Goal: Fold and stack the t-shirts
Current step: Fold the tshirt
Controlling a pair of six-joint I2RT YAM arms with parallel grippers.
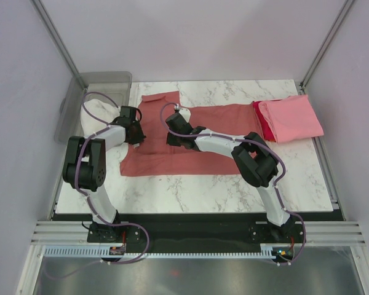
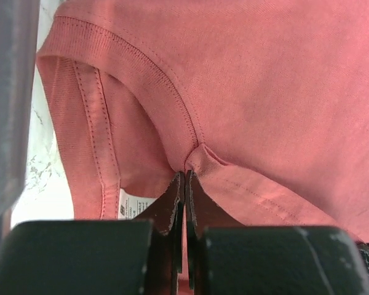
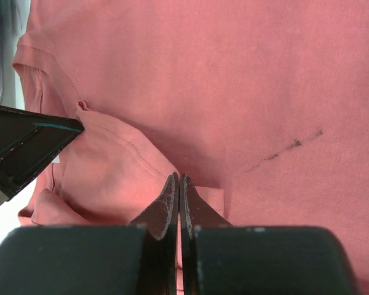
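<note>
Now left claw (image 1: 135, 130), right claw (image 1: 172, 133) pinch salmon t-shirt (image 1: 227, 120) (angled inward).

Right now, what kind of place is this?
Probably a robot lab booth, not a house: metal frame posts and plain walls surround a marble-look table, a left arm and right arm are mounted at its edge, and a salmon-red t-shirt lies spread out.
</note>
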